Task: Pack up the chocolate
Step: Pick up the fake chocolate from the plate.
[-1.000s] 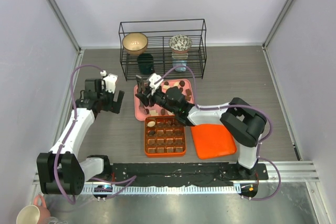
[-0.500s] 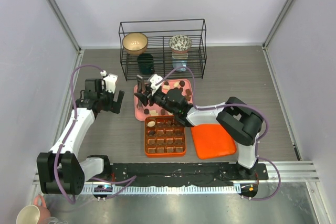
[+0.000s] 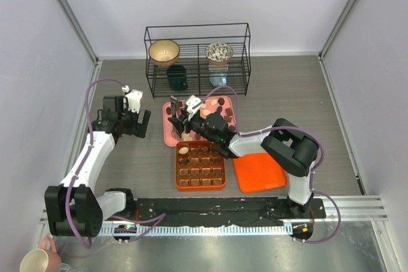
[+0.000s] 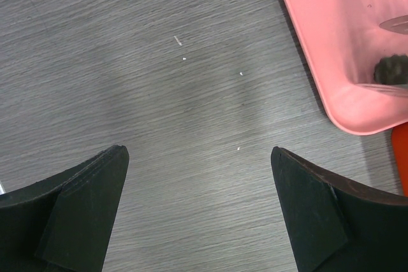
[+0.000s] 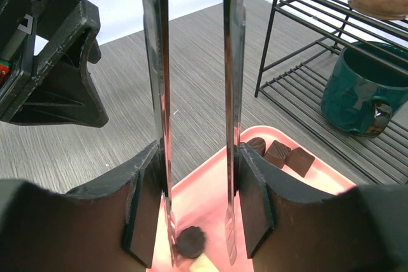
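The right gripper [image 5: 199,246] carries two long metal blades that point down into the near-left part of the pink tray [image 3: 224,118]. The blades stand apart. One round dark piece of chocolate [image 5: 190,241] lies on the tray floor between their tips, close against the left-hand blade and clear of the other, so nothing is gripped. A cream-white piece [image 5: 201,264] lies just below it at the bottom edge of the right wrist view. Three more dark pieces [image 5: 278,153] sit in a row farther back on the tray, to the right of the blades.

In the overhead view the tray lies at the centre, just in front of the black wire rack [image 3: 197,30]. The orange gridded box [image 3: 200,185] touches the tray's lower edge, with dark and pale pieces in several cells. An orange lid [image 3: 258,173] lies flat to the right of the box.

The left gripper [image 4: 197,154] hangs over bare grey table [image 4: 159,93] to the left of the tray with its fingers wide apart, holding nothing. The tray's left side and rounded corner show at the upper right of its view.

On the rack are a tan bowl [image 3: 164,51], a patterned bowl [image 3: 218,51] and a dark green mug [image 5: 357,97]. Any print on the arms is too small to read.
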Tool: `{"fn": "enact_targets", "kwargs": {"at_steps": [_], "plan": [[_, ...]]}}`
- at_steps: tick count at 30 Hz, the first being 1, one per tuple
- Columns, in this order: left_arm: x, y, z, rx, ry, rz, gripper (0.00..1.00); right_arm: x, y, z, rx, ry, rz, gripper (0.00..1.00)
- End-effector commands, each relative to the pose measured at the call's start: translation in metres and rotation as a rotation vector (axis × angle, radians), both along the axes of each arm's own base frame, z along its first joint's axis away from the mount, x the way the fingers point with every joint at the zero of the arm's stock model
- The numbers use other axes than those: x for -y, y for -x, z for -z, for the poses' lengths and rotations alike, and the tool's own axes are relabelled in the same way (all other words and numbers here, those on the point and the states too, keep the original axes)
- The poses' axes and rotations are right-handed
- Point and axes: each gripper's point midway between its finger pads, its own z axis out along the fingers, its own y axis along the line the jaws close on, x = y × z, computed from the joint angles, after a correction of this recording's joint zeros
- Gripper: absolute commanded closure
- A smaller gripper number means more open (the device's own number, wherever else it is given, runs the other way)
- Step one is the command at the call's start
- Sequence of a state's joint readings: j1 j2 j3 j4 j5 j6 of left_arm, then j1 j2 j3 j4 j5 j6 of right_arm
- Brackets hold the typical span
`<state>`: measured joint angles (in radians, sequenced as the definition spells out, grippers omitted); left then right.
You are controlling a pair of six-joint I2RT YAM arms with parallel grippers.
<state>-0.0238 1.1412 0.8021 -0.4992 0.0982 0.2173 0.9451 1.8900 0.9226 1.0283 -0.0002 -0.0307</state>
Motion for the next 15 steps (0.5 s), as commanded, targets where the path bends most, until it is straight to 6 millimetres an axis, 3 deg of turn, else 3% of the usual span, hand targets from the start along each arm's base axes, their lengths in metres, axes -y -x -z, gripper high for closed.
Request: {"fn": "enact_targets", "kwargs": {"at_steps": [1,9,15], "plan": [[0.0,-0.008,-0.022,0.068,0.005,0.01,0.0,0.005,-0.004,-0.011,0.032,-0.054,0.031,0.5],[-0.002,-0.007,-0.022,0.058,-0.011,0.012,0.0,0.001,-0.007,-0.028,0.072,-0.09,0.032,0.63],[-0.002,-0.006,-0.018,0.042,-0.013,0.012,0.0,0.01,-0.005,-0.072,0.159,-0.109,0.047,0.72]]}}
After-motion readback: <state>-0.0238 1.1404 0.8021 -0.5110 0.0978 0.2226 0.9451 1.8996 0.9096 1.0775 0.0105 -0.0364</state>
